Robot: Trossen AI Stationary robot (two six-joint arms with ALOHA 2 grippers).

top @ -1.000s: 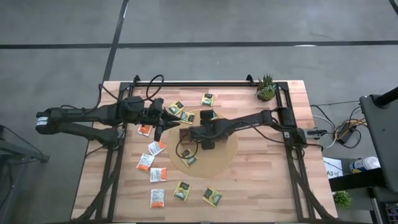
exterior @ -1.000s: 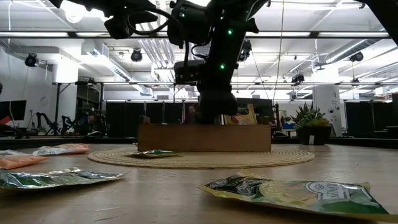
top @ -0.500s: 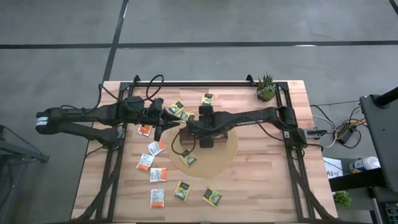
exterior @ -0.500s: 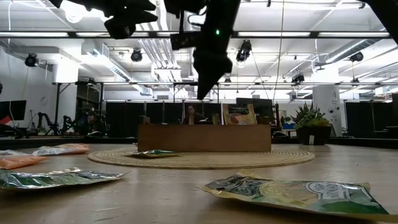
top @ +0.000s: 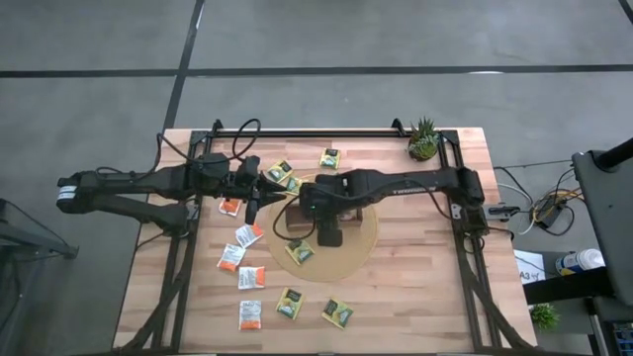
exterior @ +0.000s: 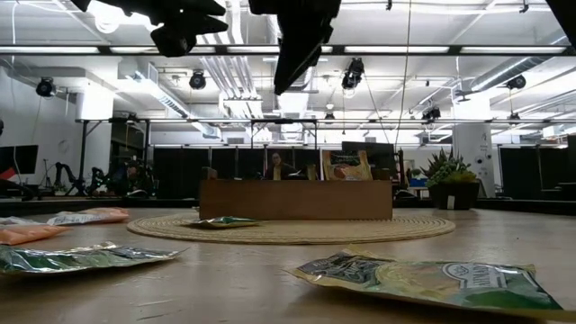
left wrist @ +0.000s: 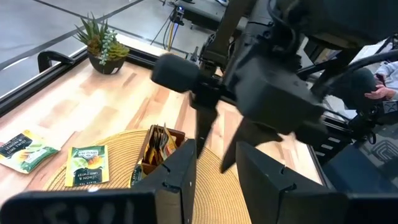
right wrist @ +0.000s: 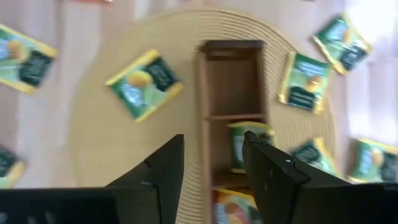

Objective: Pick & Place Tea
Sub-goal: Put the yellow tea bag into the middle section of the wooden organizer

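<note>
Hanging over the wooden tray (right wrist: 231, 112), the right gripper (right wrist: 211, 163) has its fingers apart and nothing between them. A green tea sachet (right wrist: 247, 147) sits in the tray's middle box, and an orange one shows in the next box. The end box looks bare. The tray rests on a round woven mat (top: 358, 242) on the desk (top: 415, 297).

The left gripper (left wrist: 211, 163) waits beside the mat, its fingers a little apart and holding nothing.

More tea sachets (top: 289, 303) lie flat around the mat, and one green sachet (right wrist: 145, 84) lies on the mat just beside the tray.

I think one drop is done. Next, the right gripper should go to a loose sachet, maybe that near one, pinch its edge, and carry it to the tray.
</note>
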